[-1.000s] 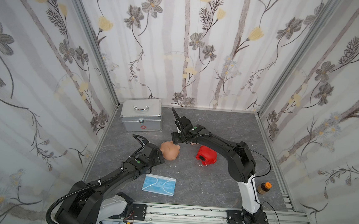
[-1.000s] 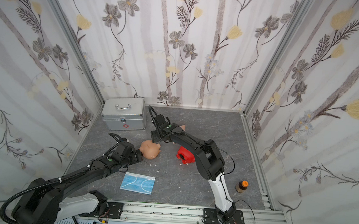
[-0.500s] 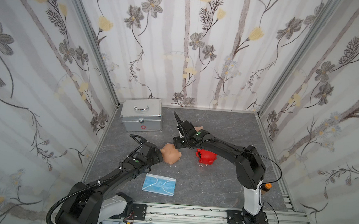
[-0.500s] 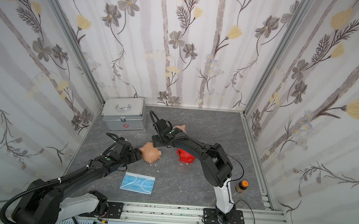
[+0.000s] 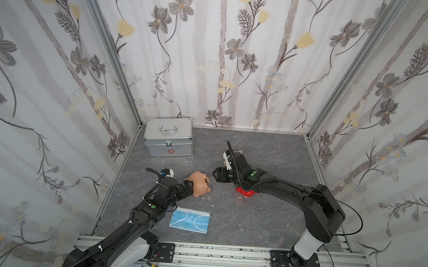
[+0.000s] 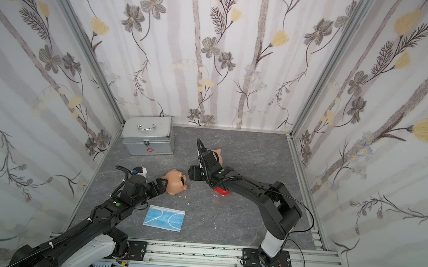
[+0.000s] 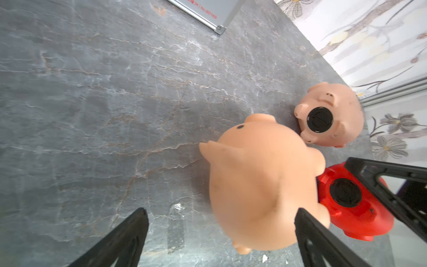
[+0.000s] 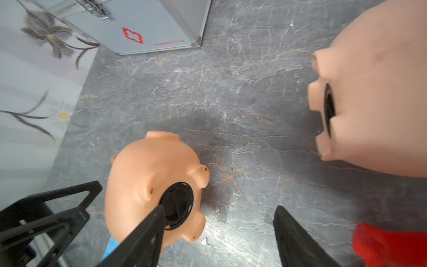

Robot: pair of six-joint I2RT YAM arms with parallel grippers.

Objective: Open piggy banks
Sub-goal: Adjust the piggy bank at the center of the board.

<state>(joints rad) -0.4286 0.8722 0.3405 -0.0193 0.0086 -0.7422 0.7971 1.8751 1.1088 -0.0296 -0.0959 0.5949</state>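
Grey marbled desk (image 5: 266,220) carries everything. The right arm (image 5: 293,193) has its elbow farther out toward the side wall than a second ago. The silver case (image 5: 167,136) stands shut in the far corner, so its contents are hidden.

The left fingers (image 7: 136,224), which had the near peach pig (image 5: 199,186) at their tips a second ago, are spread wide. That pig lies on its side mid-desk, its rear between the tips.

The right fingers (image 8: 293,240) are parted and empty. One tip lies over this pig's black plug (image 8: 178,205), which is seated in the belly.

The red pig (image 7: 360,222) lies under the right arm and the far peach pig (image 7: 342,101) behind that arm's wrist. Both have their plugs in.
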